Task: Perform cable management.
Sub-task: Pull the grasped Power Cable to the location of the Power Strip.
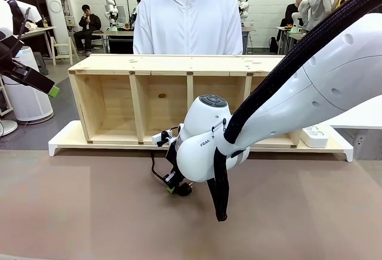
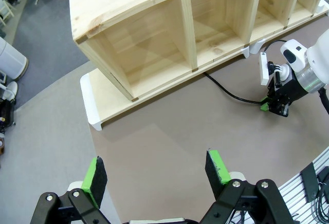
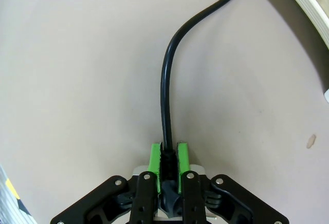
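The cable (image 3: 165,80) is a thin black cord running across the brown tabletop toward the wooden shelf. My right gripper (image 3: 168,154) is shut on its plug end, green pads pressed against both sides. From the front, the right gripper (image 1: 178,185) hangs low over the table's middle, with the cable (image 1: 154,167) looping up behind it. In the left wrist view the cable (image 2: 226,93) emerges from under the shelf to the right gripper (image 2: 272,106). My left gripper (image 2: 156,171) is open and empty, high above the table. It shows at the far left (image 1: 52,90) from the front.
A wooden shelf (image 1: 149,63) with several open compartments lies on a white base across the table's far side. A white power strip (image 1: 314,136) rests on its right end. A person in a white jacket (image 1: 188,21) stands behind it. Bare tabletop (image 1: 89,212) lies at the near left.
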Action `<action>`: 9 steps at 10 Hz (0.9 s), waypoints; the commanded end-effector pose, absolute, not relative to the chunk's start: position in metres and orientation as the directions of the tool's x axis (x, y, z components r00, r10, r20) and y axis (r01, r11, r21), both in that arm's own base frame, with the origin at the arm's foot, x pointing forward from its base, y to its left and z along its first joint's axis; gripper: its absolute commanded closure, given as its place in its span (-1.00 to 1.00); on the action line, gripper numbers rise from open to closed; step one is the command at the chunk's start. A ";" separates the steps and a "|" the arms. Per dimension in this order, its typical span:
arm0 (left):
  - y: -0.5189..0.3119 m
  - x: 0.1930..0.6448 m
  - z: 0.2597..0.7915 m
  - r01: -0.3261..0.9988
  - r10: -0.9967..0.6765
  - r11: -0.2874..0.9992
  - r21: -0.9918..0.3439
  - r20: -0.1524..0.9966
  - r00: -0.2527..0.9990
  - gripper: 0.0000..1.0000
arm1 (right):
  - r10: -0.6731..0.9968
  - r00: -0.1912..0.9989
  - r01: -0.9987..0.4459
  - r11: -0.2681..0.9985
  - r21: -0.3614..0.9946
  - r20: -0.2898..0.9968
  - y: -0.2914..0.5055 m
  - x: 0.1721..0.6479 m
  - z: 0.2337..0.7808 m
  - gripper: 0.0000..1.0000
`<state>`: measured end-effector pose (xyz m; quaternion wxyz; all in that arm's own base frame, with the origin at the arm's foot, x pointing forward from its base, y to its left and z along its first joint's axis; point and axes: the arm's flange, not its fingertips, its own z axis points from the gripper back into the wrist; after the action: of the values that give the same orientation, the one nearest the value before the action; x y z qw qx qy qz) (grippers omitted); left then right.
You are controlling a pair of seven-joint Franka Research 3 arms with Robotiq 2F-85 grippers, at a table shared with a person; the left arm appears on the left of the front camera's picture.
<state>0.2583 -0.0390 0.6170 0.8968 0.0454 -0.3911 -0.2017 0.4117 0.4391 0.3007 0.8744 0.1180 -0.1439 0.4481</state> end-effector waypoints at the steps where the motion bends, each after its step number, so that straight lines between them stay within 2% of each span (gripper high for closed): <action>1: -0.039 0.258 0.617 0.322 -0.397 0.915 0.243 0.683 0.613 -1.00 | 0.751 0.556 -0.818 0.570 0.076 0.357 0.439 0.411 0.300 1.00; 3: -0.039 0.258 0.617 0.322 -0.397 0.915 0.243 0.683 0.613 -1.00 | 0.751 0.556 -0.818 0.570 0.076 0.357 0.439 0.411 0.300 1.00; 4: -0.039 0.258 0.617 0.322 -0.397 0.915 0.243 0.683 0.613 -1.00 | 0.750 0.557 -0.818 0.571 0.077 0.357 0.439 0.412 0.301 0.68; 9: -0.039 0.258 0.617 0.322 -0.397 0.915 0.243 0.683 0.613 -1.00 | 0.756 0.592 -0.804 0.581 0.130 0.280 0.410 0.322 0.364 0.68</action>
<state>0.2584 -0.0389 0.6169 0.8969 0.0453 -0.3910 -0.2017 0.3384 0.4333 0.3411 0.8810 0.1180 -0.1022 0.4466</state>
